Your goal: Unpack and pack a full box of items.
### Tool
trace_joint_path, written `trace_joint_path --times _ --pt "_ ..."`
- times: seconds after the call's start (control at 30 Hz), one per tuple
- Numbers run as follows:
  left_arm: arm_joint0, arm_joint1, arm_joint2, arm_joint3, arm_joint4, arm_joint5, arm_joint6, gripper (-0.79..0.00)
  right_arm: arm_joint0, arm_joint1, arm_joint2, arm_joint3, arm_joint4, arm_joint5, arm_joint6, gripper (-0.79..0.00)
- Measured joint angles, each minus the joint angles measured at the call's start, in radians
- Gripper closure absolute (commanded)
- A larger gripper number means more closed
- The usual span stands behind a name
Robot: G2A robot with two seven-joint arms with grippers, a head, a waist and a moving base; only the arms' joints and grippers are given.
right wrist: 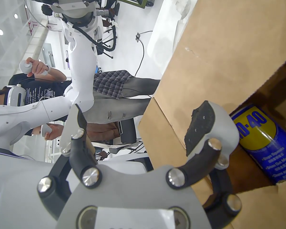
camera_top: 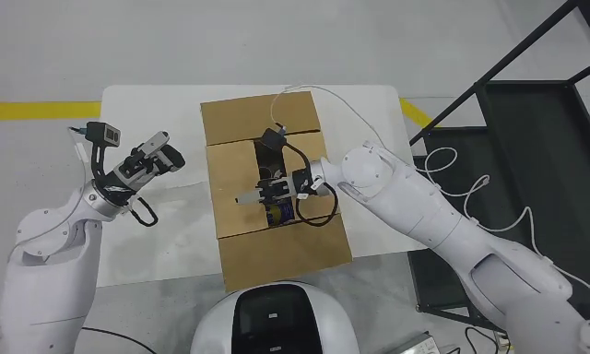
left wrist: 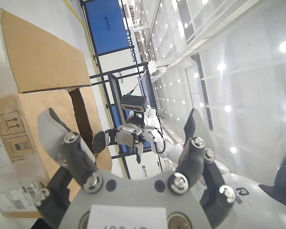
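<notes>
White tabletop (camera_top: 138, 114) is carrying the whole job, with grey floor lying around it. On the left, the left gripper (camera_top: 164, 157) is hovering above the table with its fingers spread wide and nothing between them. My guess is that it is keeping out of the way so the other arm has the box to itself. Just beyond its fingertips the cardboard box (camera_top: 261, 123) is sitting near the middle of the table, its near and far flaps folded outward but the side flaps leaving only a narrow opening for reaching in. The right gripper (right wrist: 140, 113) is hanging over that opening, jaws parted and gripping nothing. One finger (right wrist: 205, 125) is crossing the edge of a side flap. Just past that finger and lower in the box, a blue and yellow spray can (right wrist: 259, 139) is resting against the cardboard wall — probably the reason the jaws are being held this wide. Whatever else is lying in the box is too dark to make out. The flap edge and the narrow slot are crowding the fingers, and a black cable (camera_top: 309, 183) is looping from the wrist over the opening, where it could snag. A white cable (camera_top: 341, 105) is trailing across the far side of the table. To the right of the right arm, well apart from the box, a black metal rack (camera_top: 516, 123) is standing on the floor.
</notes>
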Motion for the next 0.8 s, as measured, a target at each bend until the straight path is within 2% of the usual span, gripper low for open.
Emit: trace_joint_path --times 0.5,0.8 --pt "0.001 0.0 0.001 -0.001 0.0 0.001 0.002 -0.785 -0.01 0.002 0.008 -0.001 -0.006 0.003 -0.013 -0.785" --pt "0.012 0.001 0.02 -0.016 0.007 0.016 0.031 -0.785 -0.082 0.024 0.058 -0.025 -0.044 0.095 0.019 -0.785"
